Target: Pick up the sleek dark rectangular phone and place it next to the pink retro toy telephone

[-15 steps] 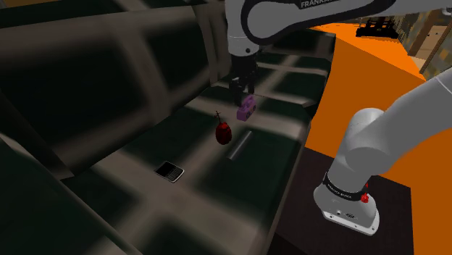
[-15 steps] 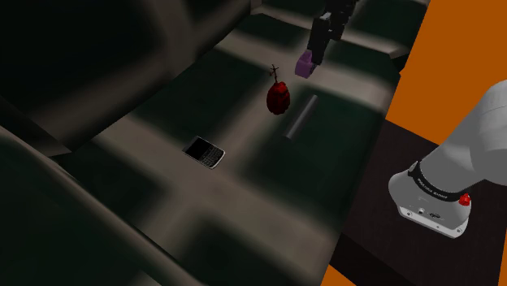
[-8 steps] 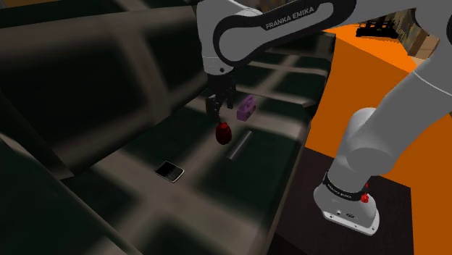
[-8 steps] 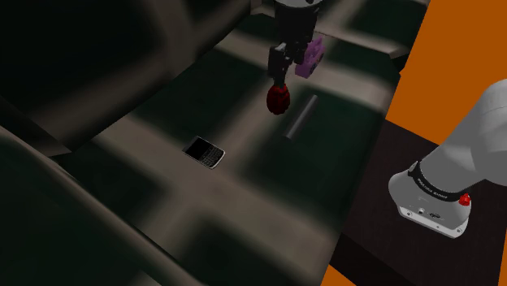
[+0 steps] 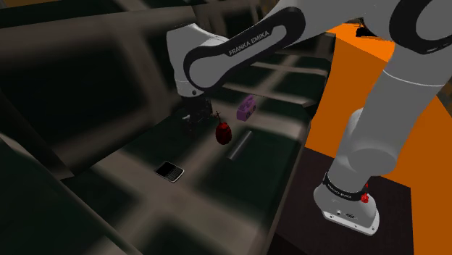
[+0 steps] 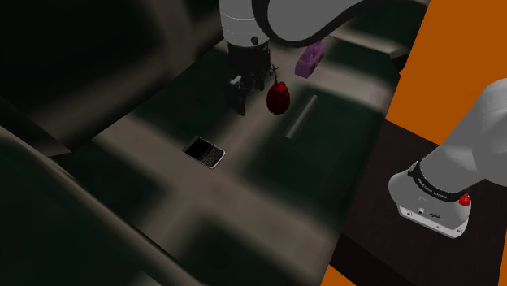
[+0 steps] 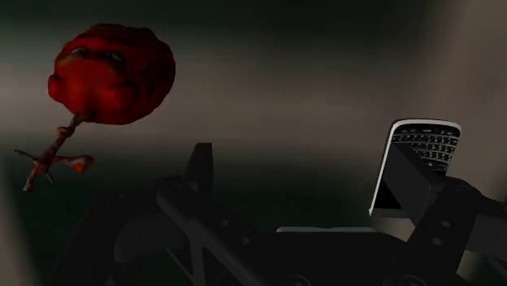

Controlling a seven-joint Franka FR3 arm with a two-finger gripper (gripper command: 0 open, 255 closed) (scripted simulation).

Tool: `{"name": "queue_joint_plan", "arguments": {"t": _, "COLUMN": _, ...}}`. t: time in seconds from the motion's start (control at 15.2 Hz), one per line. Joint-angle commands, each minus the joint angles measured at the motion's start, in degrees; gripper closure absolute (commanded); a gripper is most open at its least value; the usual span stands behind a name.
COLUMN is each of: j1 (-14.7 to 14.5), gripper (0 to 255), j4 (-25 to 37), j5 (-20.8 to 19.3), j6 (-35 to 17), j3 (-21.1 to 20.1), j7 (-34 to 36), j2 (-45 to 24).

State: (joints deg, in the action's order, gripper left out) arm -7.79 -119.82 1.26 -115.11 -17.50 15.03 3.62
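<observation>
Tool: your gripper [image 5: 192, 123] hangs with its fingers spread and nothing between them, just beside the red fruit [image 5: 224, 132].
Phone: the dark phone [image 5: 169, 171] lies flat on the dark surface [image 5: 232, 190], well apart from the red fruit, on the side away from the purple-pink toy telephone [image 5: 246, 109].
Risk: swing low and you could clip the red fruit's stem and roll it. A shallow pinch may let the thin phone slip.
Room: there is open surface from the red fruit to the phone. The grey rod [image 5: 239, 143] lies beside the red fruit, nearer the surface's edge.
</observation>
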Motion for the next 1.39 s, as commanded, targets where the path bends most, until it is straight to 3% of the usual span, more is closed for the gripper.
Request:
{"name": "queue_joint_plan", "arguments": {"t": 0.0, "j1": -0.72, "gripper": 0, "j4": 2.13, "j5": -0.50, "j6": -1.47, "j3": -0.89, "j7": 1.02, "j2": -3.71}}
{"name": "queue_joint_plan", "arguments": {"t": 0.73, "j1": -6.63, "gripper": 0, "j4": 20.10, "j5": -5.68, "j6": -4.64, "j3": -3.35, "j7": 6.02, "j2": -25.34}}
{"name": "queue_joint_plan", "arguments": {"t": 1.32, "j1": -7.18, "gripper": 0, "j4": 17.72, "j5": -6.74, "j6": -9.50, "j3": -2.86, "j7": 6.70, "j2": -27.94}}
